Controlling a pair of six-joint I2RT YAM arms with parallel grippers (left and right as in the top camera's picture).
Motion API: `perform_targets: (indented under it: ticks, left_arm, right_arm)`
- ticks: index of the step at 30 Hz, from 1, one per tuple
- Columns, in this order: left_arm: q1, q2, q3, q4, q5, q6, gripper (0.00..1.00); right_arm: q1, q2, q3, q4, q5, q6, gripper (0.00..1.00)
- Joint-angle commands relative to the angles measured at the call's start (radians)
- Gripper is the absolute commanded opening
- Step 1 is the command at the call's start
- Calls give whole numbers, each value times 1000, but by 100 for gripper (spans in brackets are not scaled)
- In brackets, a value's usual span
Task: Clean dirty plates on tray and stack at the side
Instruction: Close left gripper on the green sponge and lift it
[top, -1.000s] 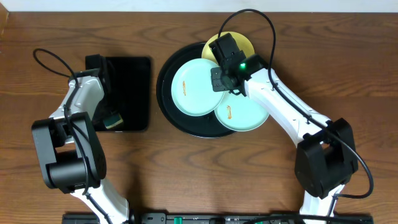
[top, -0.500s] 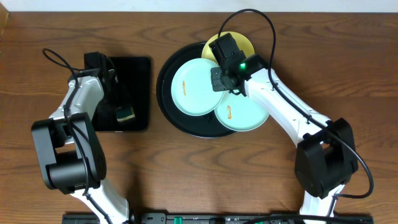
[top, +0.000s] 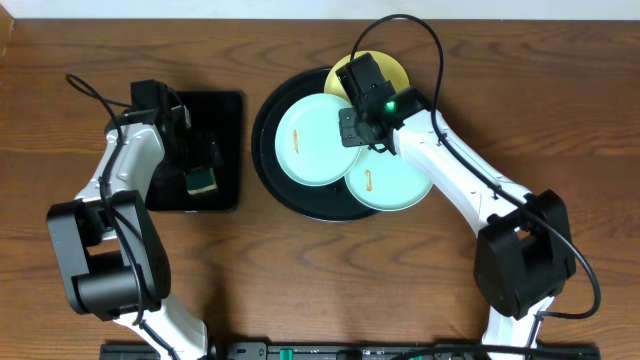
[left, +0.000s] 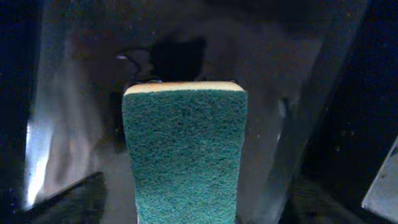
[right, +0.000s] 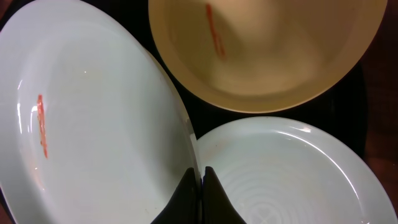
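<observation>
Surface: brown wooden table (top: 300, 290); round tray (top: 262, 140) by the middle of the far edge, small tray (top: 228, 110) toward the left edge.
Plates: all three on the round tray, rims overlapping. Yellow plate (top: 395, 72) closest to the far edge, left green plate (top: 305, 145) beside it, right green plate (top: 390, 185) closest to the near edge. One orange streak on each.
Right claw (right: 200, 177): tips clamped together on the thin rim of the left green plate, just where it meets the right green plate.
Left claw (top: 200, 170): open above a sponge (left: 183, 149), green scouring face up toward the wrist camera, on the small tray.
Step, by judgement: lining up the open left claw to grasp the sponge.
Doing it well: hold the pinch firm and low so the plate neither tips nor slides over its neighbours; lay the green face flat and wipe along the streak with light pressure, stroking away from the pinch.
Risk: rim slipping out of the tips under a hard push.
</observation>
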Motion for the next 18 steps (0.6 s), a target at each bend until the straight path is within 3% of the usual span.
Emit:
perform_targets:
  ticks: [1,3,6,9,18]
  left_arm:
    - [2,-3,1,4,9,8,98]
    - [2,-2,-2,11,9,11,98]
    - [2,4,-4,19,5,22,71]
    - [2,5,-4,20,5,22,61]
    - [2,37,-4,38,-21,22,70]
  right_arm:
    - [-1,6,-5,3,16,9,1]
    - [-1,6,-5,3,16,9,1]
    - [-1,6,-5,5,17,9,1]
    - [-1,6,-5,7,17,9,1]
    - [-2,6,-5,8,17,9,1]
